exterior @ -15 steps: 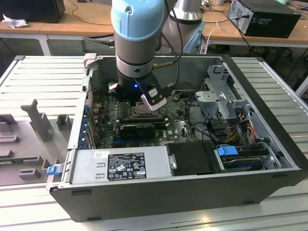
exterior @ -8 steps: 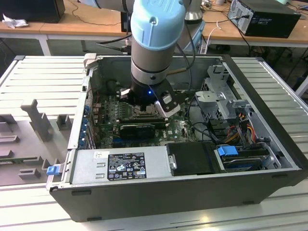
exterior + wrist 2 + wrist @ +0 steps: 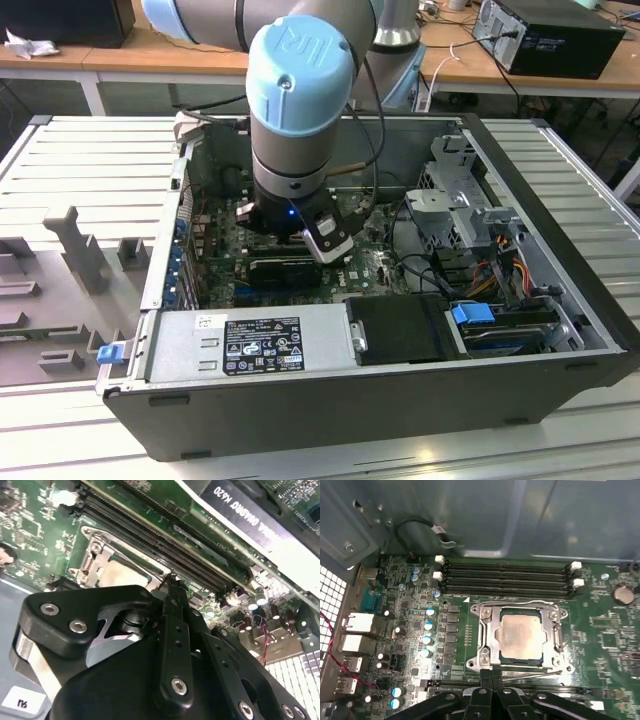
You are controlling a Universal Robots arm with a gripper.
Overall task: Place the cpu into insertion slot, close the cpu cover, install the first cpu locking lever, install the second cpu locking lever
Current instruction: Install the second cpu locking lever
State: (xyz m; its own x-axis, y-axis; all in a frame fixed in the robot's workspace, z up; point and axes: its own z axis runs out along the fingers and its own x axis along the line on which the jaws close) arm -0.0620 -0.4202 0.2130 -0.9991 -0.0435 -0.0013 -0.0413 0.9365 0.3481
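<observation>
Ribbed grey surface (image 3: pixel 90 160) carries an open computer case (image 3: pixel 560 200) with the arm reaching inside. On the green board, the cpu (image 3: pixel 521 636) lies seated in the insertion slot (image 3: pixel 485 650), the cpu cover (image 3: pixel 554 630) lowered around it. End effector (image 3: pixel 491 677) fingers pressed together, empty, just beside the socket's edge.

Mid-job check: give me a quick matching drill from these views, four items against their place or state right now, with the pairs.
Items:
1. cpu
2. cpu cover
3. gripper
4. memory slots

States:
A. long, black, white clips at the ends
B. fingers together beside the socket's edge, holding nothing
C. seated in the insertion slot, pale face up
D. silvery frame lying flat around the chip

Pairs: 1-C, 2-D, 3-B, 4-A
</observation>
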